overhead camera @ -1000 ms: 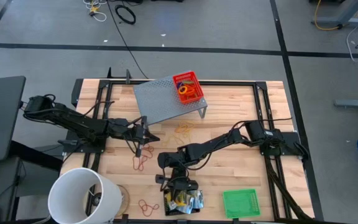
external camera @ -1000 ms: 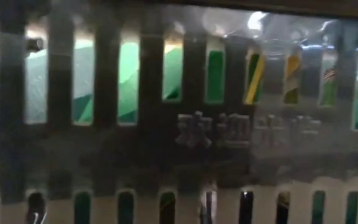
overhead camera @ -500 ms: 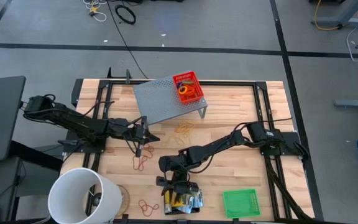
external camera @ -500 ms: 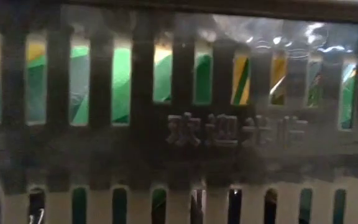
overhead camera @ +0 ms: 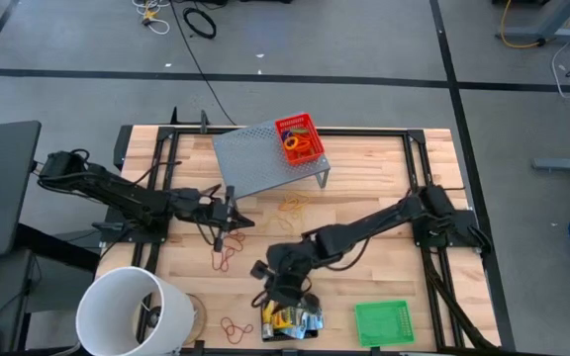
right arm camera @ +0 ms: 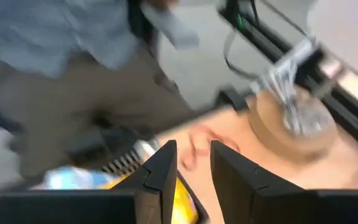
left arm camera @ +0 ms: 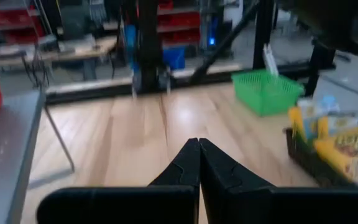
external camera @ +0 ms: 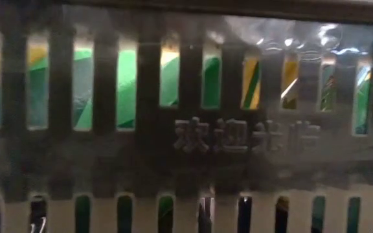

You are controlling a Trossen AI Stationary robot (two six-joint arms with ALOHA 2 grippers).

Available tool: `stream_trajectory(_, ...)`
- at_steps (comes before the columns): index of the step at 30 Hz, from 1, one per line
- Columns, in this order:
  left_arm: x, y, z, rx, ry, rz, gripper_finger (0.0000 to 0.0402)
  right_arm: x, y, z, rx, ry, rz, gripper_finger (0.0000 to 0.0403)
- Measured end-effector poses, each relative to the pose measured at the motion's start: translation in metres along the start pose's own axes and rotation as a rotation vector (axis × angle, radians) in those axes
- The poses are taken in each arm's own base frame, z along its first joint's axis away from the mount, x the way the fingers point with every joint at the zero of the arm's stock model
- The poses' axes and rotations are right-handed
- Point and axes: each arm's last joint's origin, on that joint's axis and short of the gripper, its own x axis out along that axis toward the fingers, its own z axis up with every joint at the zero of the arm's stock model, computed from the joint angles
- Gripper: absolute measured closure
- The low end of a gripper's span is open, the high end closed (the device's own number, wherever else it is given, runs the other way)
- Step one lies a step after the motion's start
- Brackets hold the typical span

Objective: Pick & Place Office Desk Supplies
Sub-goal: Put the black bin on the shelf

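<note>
A black mesh tray [overhead camera: 290,319] sits at the table's near edge, holding a yellow-green crayon box [overhead camera: 278,318] and teal-green packets [overhead camera: 310,318]. Its slotted wall [external camera: 186,139] fills the low view. My right gripper [overhead camera: 278,295] hovers well above the tray's far side, open [right arm camera: 192,163], with the crayon box [right arm camera: 180,198] below its fingers. My left gripper [overhead camera: 228,222] waits shut [left arm camera: 199,163] left of centre. A green tray [overhead camera: 382,321] lies near right. A red tray [overhead camera: 300,138] with coloured rings rests on the grey riser [overhead camera: 263,158]. Rubber bands [overhead camera: 293,205] [overhead camera: 224,258] [overhead camera: 234,328] lie on the wood.
The big white bucket [overhead camera: 132,314] stands at the near left corner, beside a round wooden disc [right arm camera: 296,121]. A person in a blue shirt [right arm camera: 61,37] stands just beyond the near edge. Bare wood lies between the riser and the black tray.
My right arm has stretched out, its elbow moving toward the table's right edge, while its gripper has stayed over the black tray's far side. In the low view the tray's wall shifted slightly sideways in the first half second, then kept still.
</note>
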Motion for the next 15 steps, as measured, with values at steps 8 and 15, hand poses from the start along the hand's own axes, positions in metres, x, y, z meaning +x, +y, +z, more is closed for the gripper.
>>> stream_trajectory(8,-0.007,-0.005,0.008,0.013,-0.028,-0.022,0.0400,-0.037,0.001,0.023,0.012,-0.161,0.143,0.0298)
stream_trajectory(15,-0.017,-0.007,0.026,-0.028,-0.155,-0.070,0.0400,-0.038,0.005,0.018,0.136,-0.120,0.167,0.0298)
